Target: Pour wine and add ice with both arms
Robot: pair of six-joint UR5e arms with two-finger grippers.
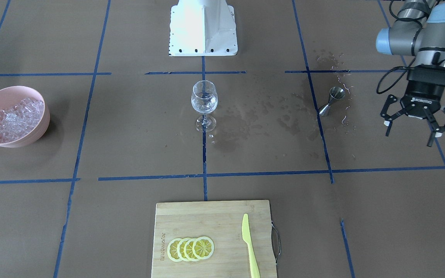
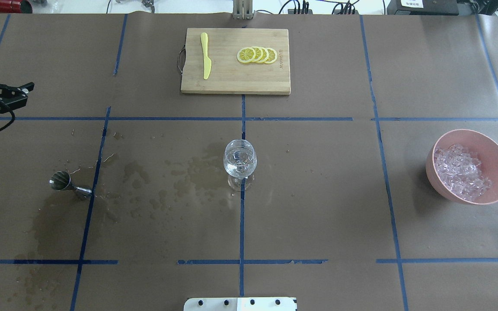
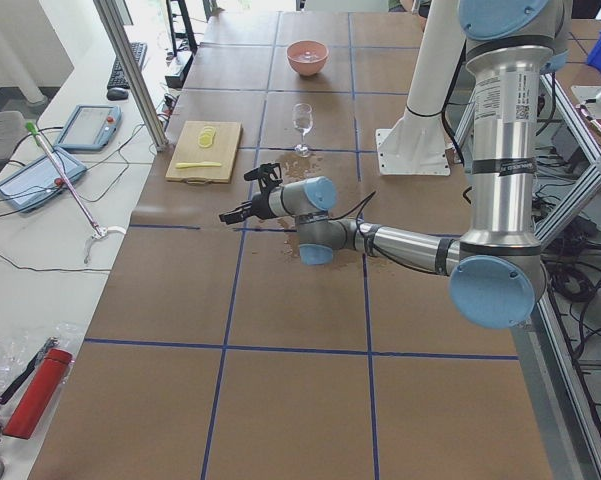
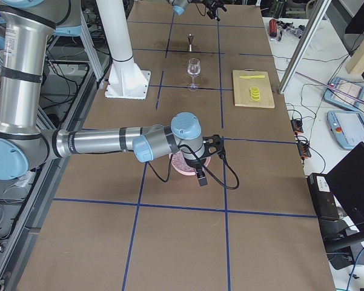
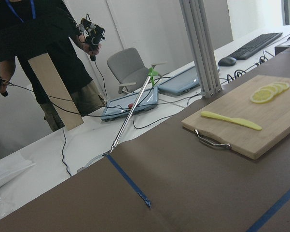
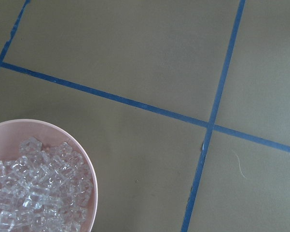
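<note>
The left gripper point(image 1: 411, 135) is held above the table's edge, its fingers spread wide with nothing between them, off to the side of the steel jigger point(image 1: 332, 101), which is stood upright on stained brown paper. A little clear wine point(image 1: 204, 104) is seen in the stemmed glass point(image 1: 204, 89) at the table's middle. The ice point(image 1: 16, 117) is heaped in a pink bowl point(image 1: 39, 133) (the right gripper point(image 4: 207, 160) is shown over it, its fingers spread wide). Lemon slices point(image 1: 191, 248) and a yellow knife point(image 1: 249, 247) are laid on a cutting board point(image 1: 207, 220).

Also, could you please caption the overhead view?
Wine glass stands between steel jigger and pink bowl of ice.
</note>
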